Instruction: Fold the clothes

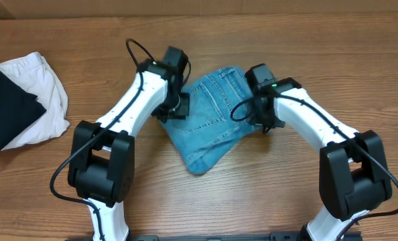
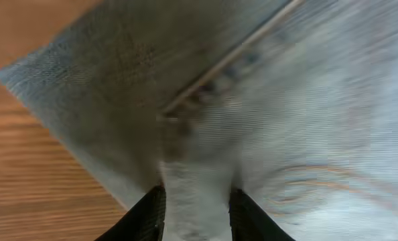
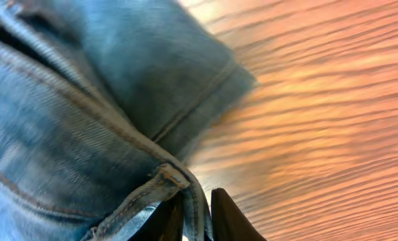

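Pinching limp, weighty jeans (image 1: 209, 124) by one edge with right gripper (image 3: 197, 215), mid tabletop (image 1: 266, 194), probably best taken by thick seams.

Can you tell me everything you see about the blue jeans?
The jeans are light blue denim, folded into a compact bundle lying tilted on the wooden table. A stitched back pocket faces up, with tan seams showing. The left gripper is part open over the jeans, and the right gripper pinches one edge at a thick seam.
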